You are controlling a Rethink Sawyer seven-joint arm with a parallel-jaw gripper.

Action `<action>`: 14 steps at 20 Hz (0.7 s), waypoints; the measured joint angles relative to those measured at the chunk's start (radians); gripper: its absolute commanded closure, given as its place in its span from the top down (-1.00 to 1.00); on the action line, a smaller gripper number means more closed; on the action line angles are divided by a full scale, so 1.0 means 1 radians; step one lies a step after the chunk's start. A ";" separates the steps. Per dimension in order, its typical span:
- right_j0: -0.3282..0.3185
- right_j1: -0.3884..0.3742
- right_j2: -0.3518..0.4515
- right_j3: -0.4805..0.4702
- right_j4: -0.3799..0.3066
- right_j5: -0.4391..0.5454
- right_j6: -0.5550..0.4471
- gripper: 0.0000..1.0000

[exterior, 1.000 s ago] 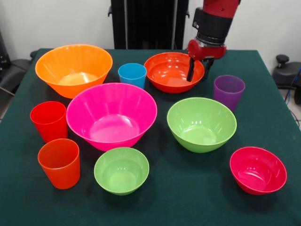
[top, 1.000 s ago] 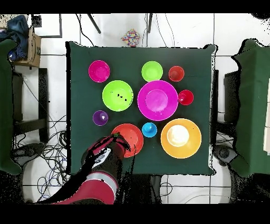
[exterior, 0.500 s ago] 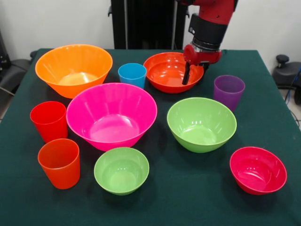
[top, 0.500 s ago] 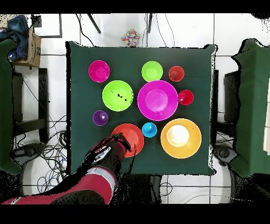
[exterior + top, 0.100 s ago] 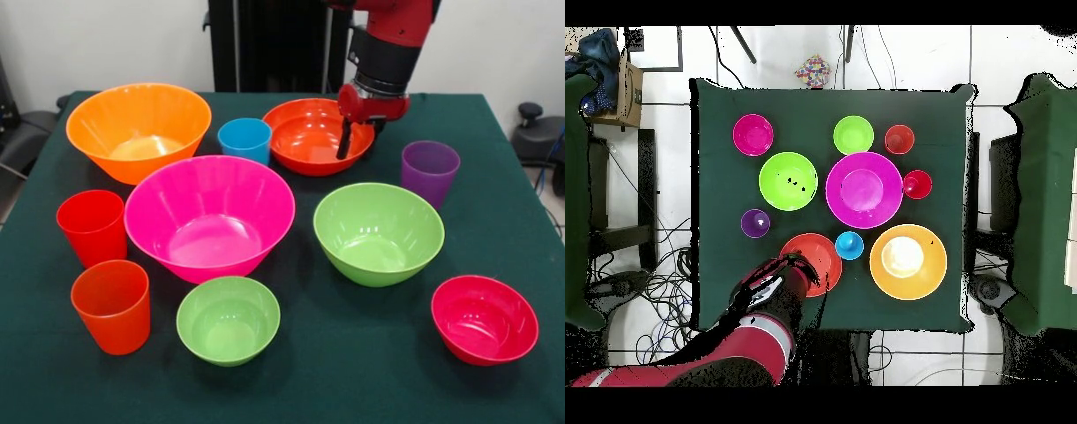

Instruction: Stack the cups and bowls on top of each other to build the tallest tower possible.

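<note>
**Fingers at the rim of the red-orange bowl**

My gripper [image 5: 346, 141] hangs over the right rim of the shallow, glossy red-orange plastic bowl [image 5: 309, 137]; one dark finger [image 5: 342, 141] reaches down inside the wall. Whether my jaws are apart or clamped on that rim, I cannot tell.

Nothing is stacked. Taking the large glossy pink bowl [image 5: 210, 216] as the landmark on the green table [image 5: 371, 353]: the large orange bowl [image 5: 139, 128] sits behind it to the left, the small blue tumbler [image 5: 244, 140] just behind it, beside my bowl. The red cup [image 5: 92, 227] and orange cup [image 5: 112, 305] stand at its left. The small lime bowl [image 5: 228, 319] lies in front, the medium lime bowl [image 5: 378, 232] to its right, with the translucent purple cup [image 5: 429, 172] and small crimson bowl [image 5: 484, 318] beyond.
</note>
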 measured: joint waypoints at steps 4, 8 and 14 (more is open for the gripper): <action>0.000 -0.008 -0.010 0.006 0.000 0.001 0.000 -1.00; -0.007 -0.014 -0.009 0.007 0.000 0.000 0.000 -1.00; -0.031 -0.025 0.006 0.007 0.000 0.000 0.000 -1.00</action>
